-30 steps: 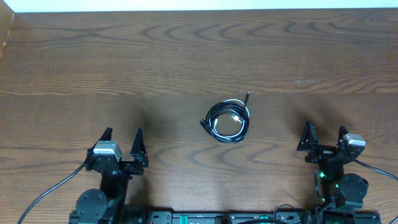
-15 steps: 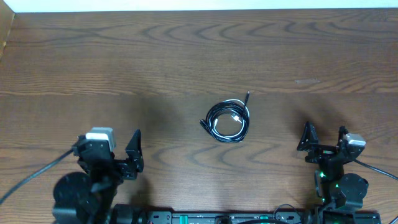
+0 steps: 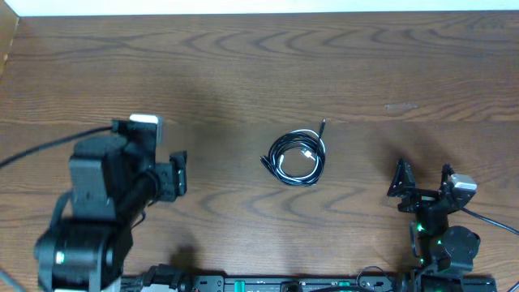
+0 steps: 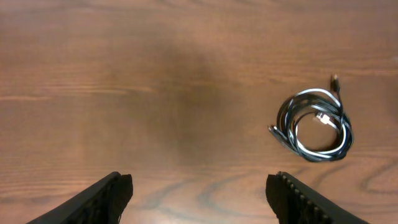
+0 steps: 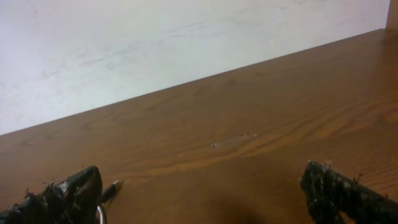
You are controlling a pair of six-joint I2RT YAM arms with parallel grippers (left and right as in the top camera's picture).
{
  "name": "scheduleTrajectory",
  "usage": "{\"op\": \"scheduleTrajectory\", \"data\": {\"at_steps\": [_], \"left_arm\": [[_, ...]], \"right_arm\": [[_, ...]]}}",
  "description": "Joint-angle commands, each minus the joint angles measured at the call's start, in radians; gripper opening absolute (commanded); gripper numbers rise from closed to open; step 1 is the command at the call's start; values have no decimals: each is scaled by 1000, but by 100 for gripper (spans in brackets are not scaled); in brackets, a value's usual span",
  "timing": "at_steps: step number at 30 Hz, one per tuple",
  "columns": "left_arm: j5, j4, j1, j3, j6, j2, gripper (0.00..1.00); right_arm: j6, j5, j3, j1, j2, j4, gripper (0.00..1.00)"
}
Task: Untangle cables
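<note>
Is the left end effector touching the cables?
No: the left end effector stands open with nothing between its fingers, clearly apart from the cables.

The cables (image 5: 111, 188) are mostly cut off by the right wrist view's bottom edge.

The table (image 3: 243, 65) is dark brown wood with a strong wavy grain running across it. Along its far edge stands a white wall (image 5: 155, 37), faintly smudged. A small pale scuff (image 5: 233, 141) marks the tabletop right of the middle, well short of that edge. At the far left corner a lighter brown panel (image 3: 6, 40) cuts into view; what it is cannot be told. A soft shadow (image 4: 193, 81) darkens a patch of the wood.
</note>
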Motion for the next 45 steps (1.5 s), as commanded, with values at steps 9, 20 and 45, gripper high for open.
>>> {"op": "scheduleTrajectory", "data": {"at_steps": [9,20,45], "left_arm": [[22,64,2,31,-8,154,73],[21,249,2,31,9,166,63],[21,315,2,31,37,164,98]], "right_arm": [[5,8,-1,10,0,-5,99],[5,8,-1,10,0,-5,99],[6,-47,24,10,0,76,99]]}}
